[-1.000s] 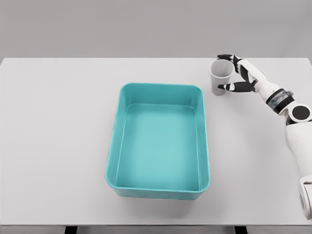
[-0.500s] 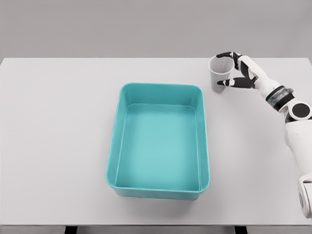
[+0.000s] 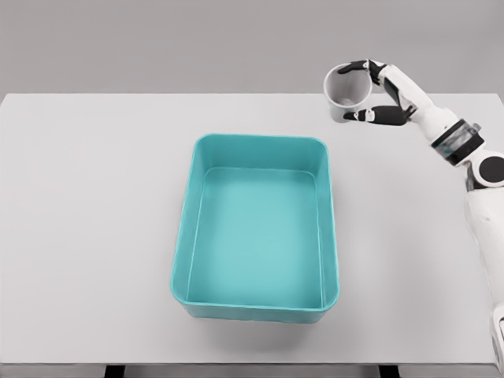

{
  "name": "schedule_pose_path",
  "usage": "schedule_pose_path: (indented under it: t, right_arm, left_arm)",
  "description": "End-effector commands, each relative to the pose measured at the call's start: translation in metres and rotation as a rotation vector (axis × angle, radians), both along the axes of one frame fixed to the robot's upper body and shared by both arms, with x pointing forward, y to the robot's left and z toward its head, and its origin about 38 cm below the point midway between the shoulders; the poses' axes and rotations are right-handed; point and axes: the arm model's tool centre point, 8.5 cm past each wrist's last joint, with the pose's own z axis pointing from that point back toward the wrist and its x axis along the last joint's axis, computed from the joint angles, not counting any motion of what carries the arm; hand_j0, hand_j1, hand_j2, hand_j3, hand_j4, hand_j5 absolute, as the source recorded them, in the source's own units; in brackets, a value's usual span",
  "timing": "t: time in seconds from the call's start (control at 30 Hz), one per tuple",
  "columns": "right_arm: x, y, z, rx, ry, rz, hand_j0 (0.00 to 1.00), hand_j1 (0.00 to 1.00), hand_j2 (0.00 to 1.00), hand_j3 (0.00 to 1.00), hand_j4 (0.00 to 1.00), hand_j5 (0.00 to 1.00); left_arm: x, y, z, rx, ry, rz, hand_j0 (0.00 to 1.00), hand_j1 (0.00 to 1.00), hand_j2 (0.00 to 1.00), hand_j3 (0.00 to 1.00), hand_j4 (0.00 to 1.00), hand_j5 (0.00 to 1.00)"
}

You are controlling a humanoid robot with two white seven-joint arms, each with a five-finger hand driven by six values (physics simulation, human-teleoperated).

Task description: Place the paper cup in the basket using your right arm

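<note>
1. Looking down from my head camera, I see my right hand (image 3: 379, 93) at the far right of the white table (image 3: 94, 236), its arm coming in from the right edge of the picture.
2. My right hand is closed around the paper cup (image 3: 347, 93): the dark thumb lies across the lower side of the cup and a dark fingertip hooks over its rim at the top.
3. The cup sits on the left side of my hand, toward the middle of the table, with a gap between my palm and its right wall.
4. It is tilted, its open mouth turned toward my camera so that I look into its pale inside.
5. The cup shows against the table's far edge and the grey background; whether it touches the table I cannot tell.
6. The teal basket (image 3: 183, 260) stands in the middle of the table, rectangular, open at the top.
7. The cup is beyond the basket's far right corner, apart from it and outside its rim.
8. My left arm does not show in this view.
</note>
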Motion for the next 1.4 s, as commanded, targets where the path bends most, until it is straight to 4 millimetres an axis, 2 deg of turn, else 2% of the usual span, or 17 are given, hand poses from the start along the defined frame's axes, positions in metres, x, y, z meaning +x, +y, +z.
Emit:
schedule_pose_path:
  t: [0.0,0.1,0.2,0.33,0.6,0.7,0.73,0.8,0.83,0.93,1.0,1.13,1.3,1.33,1.37]
  right_arm:
    - [-0.007,0.008,0.044,-0.025,-0.112,0.042,0.68,0.68,0.68,0.68,0.68,0.68]
    - [-0.026,0.013,0.063,-0.062,-0.164,0.071,0.68,0.68,0.68,0.68,0.68,0.68]
    - [-0.036,0.022,0.069,-0.049,-0.191,0.1,0.68,0.68,0.68,0.68,0.68,0.68]
    - [-0.055,0.028,0.09,-0.04,-0.24,0.144,0.68,0.68,0.68,0.68,0.68,0.68]
    - [-0.096,0.057,0.095,-0.052,-0.304,0.239,0.68,0.68,0.68,0.68,0.68,0.68]
    - [-0.1,0.061,0.092,-0.052,-0.306,0.254,0.69,0.69,0.69,0.69,0.69,0.69]
    - [-0.1,0.062,0.092,-0.052,-0.308,0.255,0.73,0.73,0.73,0.73,0.73,0.73]
    - [-0.103,0.064,0.093,-0.055,-0.32,0.262,0.97,0.97,0.97,0.97,0.97,0.97]
    - [-0.103,0.062,0.095,-0.057,-0.326,0.257,1.0,1.0,1.0,1.0,1.0,1.0]
    - [-0.104,0.054,0.099,-0.055,-0.349,0.239,1.0,1.0,1.0,1.0,1.0,1.0]
    - [-0.107,0.047,0.089,-0.069,-0.316,0.228,1.0,1.0,1.0,1.0,1.0,1.0]
    - [-0.12,0.011,0.076,-0.209,-0.24,0.202,1.0,1.0,1.0,1.0,1.0,1.0]
    - [-0.13,-0.028,0.094,-0.425,-0.217,0.2,1.0,1.0,1.0,1.0,1.0,1.0]
    - [-0.13,-0.032,0.095,-0.464,-0.202,0.21,1.0,1.0,1.0,1.0,1.0,1.0]
    - [-0.127,-0.024,0.097,-0.478,-0.201,0.231,1.0,1.0,1.0,1.0,1.0,1.0]
  left_arm:
    - [0.0,0.0,0.0,0.0,-0.001,0.0,1.0,1.0,1.0,1.0,1.0,1.0]
    - [0.0,0.0,0.0,0.001,0.002,0.0,1.0,1.0,1.0,1.0,1.0,1.0]
    - [0.0,0.0,0.0,0.0,0.001,0.0,1.0,1.0,1.0,1.0,1.0,1.0]
    - [0.0,0.0,0.0,0.001,0.0,0.0,1.0,1.0,1.0,1.0,1.0,1.0]
    - [0.0,0.0,0.0,0.001,0.002,0.0,1.0,1.0,1.0,1.0,1.0,1.0]
    - [0.0,0.0,0.0,0.0,-0.001,0.0,1.0,1.0,1.0,1.0,1.0,1.0]
    - [0.0,0.0,0.0,0.0,-0.001,0.0,1.0,1.0,1.0,1.0,1.0,1.0]
    - [0.0,0.0,0.0,0.0,-0.001,0.0,1.0,1.0,1.0,1.0,1.0,1.0]
    - [0.0,0.0,0.0,0.0,0.001,-0.001,1.0,1.0,1.0,1.0,1.0,1.0]
    - [0.0,0.0,0.0,0.0,-0.001,0.0,1.0,1.0,1.0,1.0,1.0,1.0]
    - [0.0,0.0,0.0,0.0,0.001,0.0,1.0,1.0,1.0,1.0,1.0,1.0]
    - [0.0,0.0,0.0,0.0,-0.001,0.0,1.0,1.0,1.0,1.0,1.0,1.0]
    - [0.0,0.0,0.0,0.0,-0.001,0.0,1.0,1.0,1.0,1.0,1.0,1.0]
    - [0.0,0.0,0.0,0.0,0.001,0.0,1.0,1.0,1.0,1.0,1.0,1.0]
    - [0.0,0.0,0.0,0.0,-0.002,0.0,1.0,1.0,1.0,1.0,1.0,1.0]
